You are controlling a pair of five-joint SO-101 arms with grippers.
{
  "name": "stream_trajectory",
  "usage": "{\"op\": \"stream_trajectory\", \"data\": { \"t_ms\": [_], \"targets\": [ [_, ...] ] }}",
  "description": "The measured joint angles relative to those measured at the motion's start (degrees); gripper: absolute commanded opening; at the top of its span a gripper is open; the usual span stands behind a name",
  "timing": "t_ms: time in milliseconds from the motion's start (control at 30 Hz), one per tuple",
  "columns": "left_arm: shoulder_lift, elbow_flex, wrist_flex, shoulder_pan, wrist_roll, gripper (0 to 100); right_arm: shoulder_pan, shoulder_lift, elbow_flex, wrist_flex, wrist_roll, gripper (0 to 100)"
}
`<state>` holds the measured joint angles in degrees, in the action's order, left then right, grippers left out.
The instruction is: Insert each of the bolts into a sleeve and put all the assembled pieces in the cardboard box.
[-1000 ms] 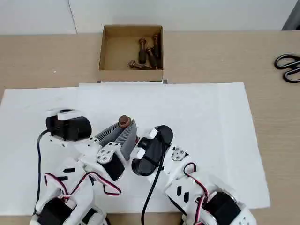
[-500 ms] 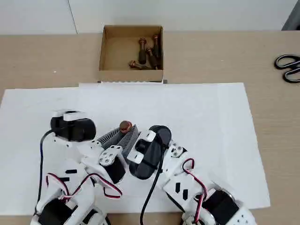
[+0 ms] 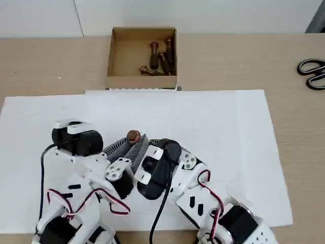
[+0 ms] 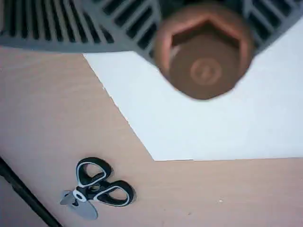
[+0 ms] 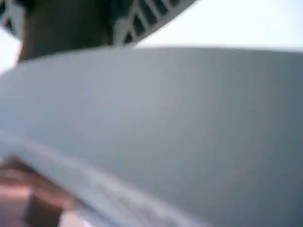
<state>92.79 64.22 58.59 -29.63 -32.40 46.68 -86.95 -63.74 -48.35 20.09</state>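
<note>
White right arm [image 3: 161, 163] slides closer.
Grey left gripper [image 3: 131, 146] squeezes the brown metal bolt [image 3: 134, 135], ready for joining; right grip unclear.

High view overhead, whole table [image 3: 51, 61]. Left wrist close on bolt [image 4: 203, 56], shares scissors [image 4: 97, 187]. Right wrist very close.

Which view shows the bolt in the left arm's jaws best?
The left wrist view: the bolt sits close and head-on, its hexagonal head plain between the grey jaws. The high view shows the bolt small, only its top between the jaws. The right wrist view is too blurred to tell.
</note>
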Motion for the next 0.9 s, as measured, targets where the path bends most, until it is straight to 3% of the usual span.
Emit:
{"op": "stream_trajectory", "data": {
  "t_ms": [567,900],
  "targets": [
    [-0.18,-1.05,1.67,0.35,7.30,23,-0.35,-0.18,0.18,0.44,0.35,0.2],
    [-0.35,-8.26,2.29,-0.09,10.37,13,-3.69,-0.18,0.26,1.41,0.53,0.2]
  ]
}}
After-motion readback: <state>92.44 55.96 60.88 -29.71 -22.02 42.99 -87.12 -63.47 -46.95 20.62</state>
